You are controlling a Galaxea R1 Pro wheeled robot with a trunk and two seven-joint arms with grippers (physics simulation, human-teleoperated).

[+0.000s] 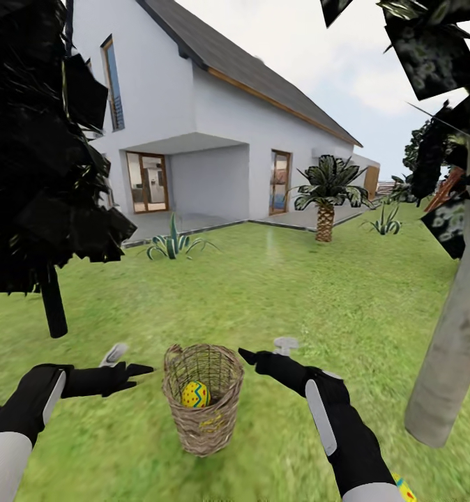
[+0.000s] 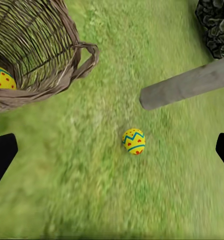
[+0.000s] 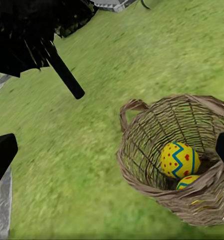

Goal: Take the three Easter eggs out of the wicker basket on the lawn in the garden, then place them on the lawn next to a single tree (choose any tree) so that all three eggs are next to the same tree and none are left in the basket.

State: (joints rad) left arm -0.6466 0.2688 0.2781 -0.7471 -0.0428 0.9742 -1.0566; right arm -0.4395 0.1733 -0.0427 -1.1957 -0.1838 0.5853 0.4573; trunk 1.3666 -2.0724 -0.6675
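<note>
The wicker basket (image 1: 203,401) stands on the lawn (image 1: 284,293) between my two hands. One Easter egg (image 1: 194,394) shows inside it in the head view; the right wrist view shows two eggs (image 3: 180,160) (image 3: 189,182) in the basket (image 3: 141,155). Another egg (image 2: 133,141) lies on the grass near the pale grey trunk of the tree (image 2: 186,87), and also peeks out by my right forearm (image 1: 404,488). My left gripper (image 1: 127,362) hovers open just left of the basket. My right gripper (image 1: 264,350) is open at the basket's right rim, holding nothing.
The grey-trunked tree (image 1: 451,348) rises close on the right. A black-trunked dark tree (image 1: 52,307) stands to the left. Behind are a white house (image 1: 214,125), a short palm (image 1: 325,209) and a spiky plant (image 1: 172,244). Open grass lies ahead of the basket.
</note>
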